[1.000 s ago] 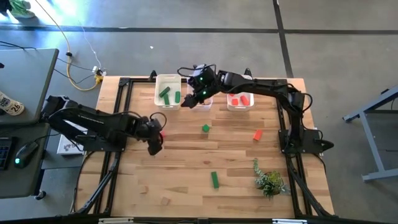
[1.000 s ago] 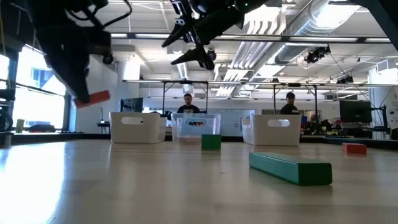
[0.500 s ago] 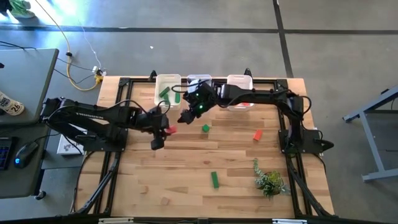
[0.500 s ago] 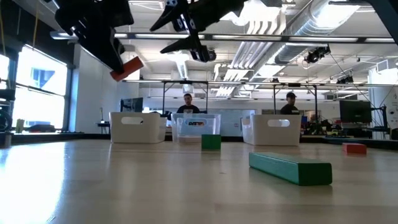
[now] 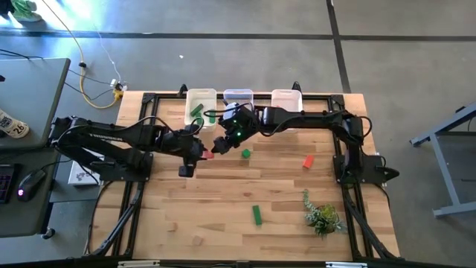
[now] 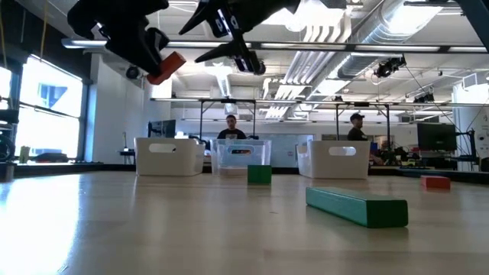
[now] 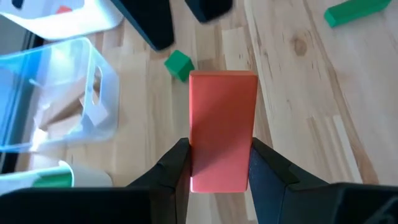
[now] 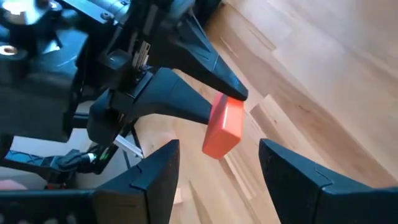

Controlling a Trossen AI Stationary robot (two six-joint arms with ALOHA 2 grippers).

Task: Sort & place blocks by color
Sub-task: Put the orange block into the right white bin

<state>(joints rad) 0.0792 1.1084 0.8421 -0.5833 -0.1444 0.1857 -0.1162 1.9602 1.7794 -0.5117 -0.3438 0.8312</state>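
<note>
My left gripper (image 5: 199, 154) is shut on a red bar (image 7: 222, 124) and holds it in the air over the middle of the table. My right gripper (image 5: 222, 143) is open and faces that bar (image 8: 224, 127) at close range; its fingers stand apart from the bar and I see no touch. On the table lie a green cube (image 5: 245, 153), a red block (image 5: 308, 161), a green bar (image 5: 256, 214) and a tan block (image 5: 197, 240). In the low view the red bar (image 6: 167, 66) is high above the table, with the open right gripper (image 6: 221, 34) just beside it. My left gripper pinches the red bar between its two fingers (image 7: 177, 165) at the bar's near end (image 7: 217, 177), on its two long sides. The fingers lie along the bar, and its far end (image 8: 229, 109) juts out beyond the tips. They come slanting from the table's left. The bar is lifted clear.
Three bins stand along the far edge: a white one (image 5: 201, 108) with green blocks, a clear one (image 5: 238, 95) with tan blocks (image 7: 62, 112), and a white one (image 5: 286, 97). A leafy plant sprig (image 5: 321, 216) lies near the right edge. People stand in the room behind.
My left gripper has carried the red bar upward and toward the table's right, still shut on it. My right gripper has come from above the bins toward the near side and the left, and now stands open in front of the bar.
</note>
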